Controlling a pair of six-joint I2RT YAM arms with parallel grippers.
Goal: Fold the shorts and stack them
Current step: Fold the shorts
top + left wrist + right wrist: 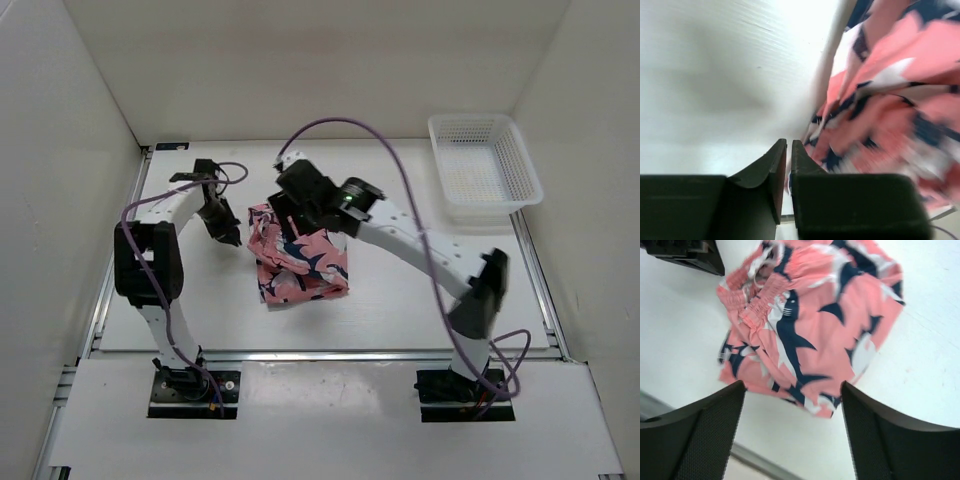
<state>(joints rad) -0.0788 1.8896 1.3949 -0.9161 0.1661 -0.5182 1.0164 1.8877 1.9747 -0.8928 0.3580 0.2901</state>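
Two wrist views alone reveal left pincer (789,145) pressed together, right pincer (792,387) spread over shorts (810,325)

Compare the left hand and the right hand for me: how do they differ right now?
The left hand is shut, its fingers together with nothing between them, while the right hand is open wide. The left hand sits beside the shorts, off their left edge over the table, while the right hand hangs above the shorts. Shared: both have dark fingers, and neither grips fabric.
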